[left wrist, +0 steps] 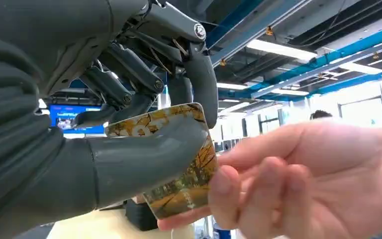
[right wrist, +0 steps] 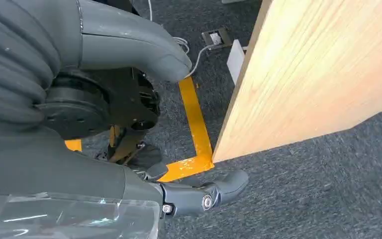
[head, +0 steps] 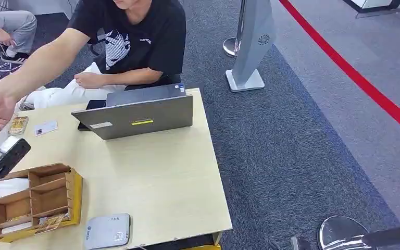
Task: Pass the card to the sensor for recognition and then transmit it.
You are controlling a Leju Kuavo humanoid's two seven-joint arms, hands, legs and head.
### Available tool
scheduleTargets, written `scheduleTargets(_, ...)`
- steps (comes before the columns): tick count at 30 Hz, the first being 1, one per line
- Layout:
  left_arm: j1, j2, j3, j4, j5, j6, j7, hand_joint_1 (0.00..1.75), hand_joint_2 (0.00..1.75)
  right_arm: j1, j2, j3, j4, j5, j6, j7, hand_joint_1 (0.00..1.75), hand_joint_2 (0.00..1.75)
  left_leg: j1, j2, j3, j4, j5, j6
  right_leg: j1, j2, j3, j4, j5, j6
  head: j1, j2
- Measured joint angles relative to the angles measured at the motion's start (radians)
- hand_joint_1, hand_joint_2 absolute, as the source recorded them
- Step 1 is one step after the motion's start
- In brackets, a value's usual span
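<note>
left hand (left wrist: 144, 124): pinches autumn-print plastic card (left wrist: 186, 177)
person's hand (left wrist: 298, 184): grips card's far end
right hand (right wrist: 129, 99): empty, fingers apart

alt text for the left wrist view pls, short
The robot's left hand grips a card printed with autumn trees between its thick grey thumb and darker fingers, while a person's hand pinches the card's free end. Behind them are ceiling lights, blue beams and a blue screen.

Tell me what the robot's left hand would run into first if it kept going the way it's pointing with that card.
Most likely the person's hand. The left hand grips the autumn-tree picture card, whose far end the person's fingertips already pinch. Depth beyond is unclear.
</note>
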Motion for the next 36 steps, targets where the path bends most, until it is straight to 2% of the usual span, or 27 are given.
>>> scheduleTargets(1,-0.002,-0.001,0.000,0.008,0.001,0.003,-0.001,0.00,1.75,-0.003,0.000,0.000,0.005,0.000,0.000,-0.002,0.00,1.75,0.000,0.000,0.000,0.000,0.000,0.000,0.000,0.000,0.000,0.000,0.000,0.000,0.000,0.000)
scheduleTargets(8,0.002,-0.010,0.000,0.021,0.062,0.060,-0.043,0.00,1.75,-0.005,0.000,-0.002,0.027,-0.009,-0.006,-0.016,0.00,1.75,0.000,0.000,-0.001,0.000,0.000,0.000,0.000,0.000,-0.001,0.000,0.000,0.000,0.000,0.000)
scheduleTargets(11,0.039,-0.037,0.018,-0.015,0.171,0.130,-0.086,0.00,1.75,0.003,0.000,-0.002,0.028,-0.047,-0.021,-0.017,0.00,1.75,0.000,0.001,-0.001,0.000,0.000,0.000,0.000,0.001,-0.001,0.000,0.000,0.000,0.000,0.000)
scheduleTargets(13,0.076,-0.066,0.038,-0.075,0.276,0.169,-0.126,0.00,1.75,0.014,0.000,0.003,0.023,-0.086,-0.043,-0.013,0.00,1.75,0.000,0.001,-0.002,0.000,-0.001,0.001,0.000,0.001,-0.001,0.000,0.000,0.000,0.000,0.000)
scheduleTargets(16,0.181,-0.155,0.100,-0.237,0.492,0.196,-0.204,0.00,1.75,0.061,0.000,0.038,-0.025,-0.165,-0.100,0.016,0.00,1.75,0.000,0.002,-0.002,0.000,-0.003,0.002,0.000,0.002,-0.001,0.000,-0.001,0.001,-0.001,0.000)
scheduleTargets(21,0.337,-0.313,0.254,-0.451,0.754,0.236,-0.334,0.00,1.75,0.113,0.000,0.086,-0.094,-0.238,-0.164,0.029,0.00,1.75,-0.001,0.002,-0.002,0.000,-0.006,0.001,-0.001,0.002,-0.001,-0.001,-0.004,0.002,0.000,0.000)
scheduleTargets(22,0.371,-0.345,0.296,-0.482,0.811,0.248,-0.363,0.00,1.75,0.124,0.000,0.096,-0.107,-0.258,-0.177,0.030,0.00,1.75,-0.001,0.002,-0.002,0.000,-0.006,0.002,-0.001,0.002,0.000,-0.001,-0.004,0.003,0.001,0.000)
scheduleTargets(25,0.452,-0.423,0.463,-0.515,1.041,0.290,-0.379,0.00,1.75,0.144,0.000,0.120,-0.138,-0.318,-0.209,0.029,0.00,1.75,-0.001,0.002,-0.001,0.000,-0.006,0.003,-0.001,0.001,0.000,-0.001,-0.005,0.002,0.000,0.000)
scheduleTargets(27,0.481,-0.449,0.544,-0.514,1.089,0.296,-0.389,0.00,1.75,0.151,0.000,0.129,-0.149,-0.327,-0.214,0.029,0.00,1.75,0.000,0.001,-0.001,0.000,-0.006,0.003,-0.001,0.000,-0.001,-0.001,-0.006,0.002,0.000,0.000)
scheduleTargets(28,0.491,-0.463,0.580,-0.514,1.111,0.296,-0.356,0.00,1.75,0.152,0.000,0.133,-0.155,-0.328,-0.219,0.029,0.00,1.75,0.000,-0.001,-0.001,0.000,-0.006,0.003,0.000,-0.002,-0.001,-0.001,-0.006,0.002,0.002,0.000)
scheduleTargets(30,0.509,-0.480,0.620,-0.500,1.197,0.297,-0.208,0.00,1.75,0.148,0.000,0.134,-0.159,-0.321,-0.229,0.028,0.00,1.75,0.000,0.000,0.000,0.000,-0.007,0.003,0.000,-0.002,0.002,-0.001,-0.006,0.002,0.002,0.000)
scheduleTargets(32,0.518,-0.495,0.656,-0.419,1.306,0.341,-0.089,0.00,1.75,0.138,0.000,0.127,-0.159,-0.292,-0.217,0.034,0.00,1.75,0.000,0.001,0.001,-0.001,-0.007,0.003,-0.001,-0.001,0.003,-0.001,-0.006,0.001,0.000,0.000)
scheduleTargets(33,0.520,-0.502,0.672,-0.359,1.322,0.370,-0.063,0.07,1.75,0.131,0.000,0.119,-0.157,-0.276,-0.203,0.039,0.00,1.75,0.000,0.001,0.002,-0.001,-0.007,0.003,-0.001,0.000,0.003,-0.001,-0.006,0.001,0.000,0.000)
scheduleTargets(34,0.520,-0.509,0.689,-0.288,1.322,0.395,-0.030,0.52,1.75,0.122,0.000,0.110,-0.154,-0.259,-0.186,0.039,0.00,1.75,0.000,0.001,0.003,-0.001,-0.006,0.003,0.000,0.000,0.003,-0.001,-0.006,0.001,0.001,0.000)
scheduleTargets(36,0.511,-0.518,0.722,-0.140,1.309,0.404,0.058,0.52,1.75,0.101,0.000,0.089,-0.142,-0.226,-0.155,0.039,0.00,1.75,0.000,0.001,0.004,-0.001,-0.006,0.003,-0.001,0.000,0.003,-0.001,-0.006,0.002,0.000,0.000)
